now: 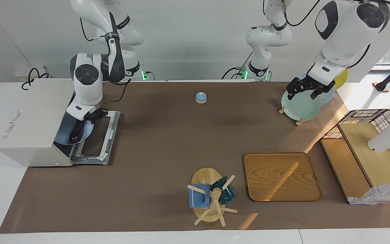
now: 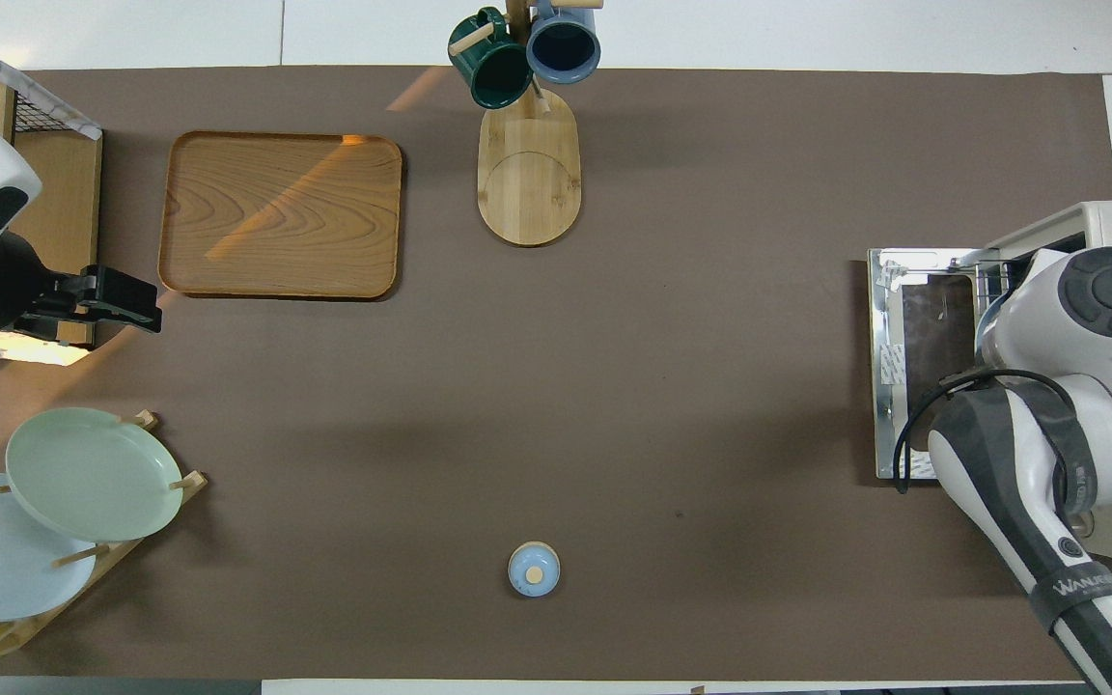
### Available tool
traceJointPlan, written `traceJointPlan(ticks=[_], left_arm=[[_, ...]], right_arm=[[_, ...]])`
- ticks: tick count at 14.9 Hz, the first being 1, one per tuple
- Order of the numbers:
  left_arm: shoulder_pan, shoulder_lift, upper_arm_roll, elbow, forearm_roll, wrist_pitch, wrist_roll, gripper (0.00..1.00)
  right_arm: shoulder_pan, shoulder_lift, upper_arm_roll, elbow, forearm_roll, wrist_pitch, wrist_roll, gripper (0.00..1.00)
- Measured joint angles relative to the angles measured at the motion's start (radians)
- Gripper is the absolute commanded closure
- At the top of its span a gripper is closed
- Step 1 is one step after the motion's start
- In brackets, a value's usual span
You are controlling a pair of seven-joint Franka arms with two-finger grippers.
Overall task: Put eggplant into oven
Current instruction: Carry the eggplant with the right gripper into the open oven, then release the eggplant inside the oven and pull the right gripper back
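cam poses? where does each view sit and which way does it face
Facing view: high across the table, looking at the robots; both arms run off the top edge, right pincer in the boxy off-white oven, left pincer over the pale green plate.
Overhead view: high above the robots' end, looking steeply down and forward; arms enter from the left edge and bottom right corner.
Shared: small blue knobbed lid, oblong wooden tray, half a turn apart.
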Motion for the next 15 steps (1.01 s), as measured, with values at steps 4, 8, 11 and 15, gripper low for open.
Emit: traceJointPlan(ticks=[4, 8, 11, 15], left_arm=[[0.001, 0.0, 0.0, 0.0, 0.0, 0.0, 0.0, 0.0], [0.002, 0.0, 0.0, 0.0, 0.0, 0.0, 0.0, 0.0], [0.002, 0.0, 0.0, 0.0, 0.0, 0.0, 0.0, 0.0], [0.003, 0.0, 0.0, 0.0, 0.0, 0.0, 0.0, 0.0]], right_arm=[[0.004, 0.0, 0.007, 0.013, 0.059, -0.035, 0.0, 0.67], [0.064, 0.015, 0.014, 0.128, 0.148, -0.147, -0.001, 0.66], [0.101, 0.042, 0.016, 0.193, 0.232, -0.149, 0.021, 1.0], [0.159, 0.101, 0.017, 0.173, 0.271, 0.007, 0.132, 1.0]])
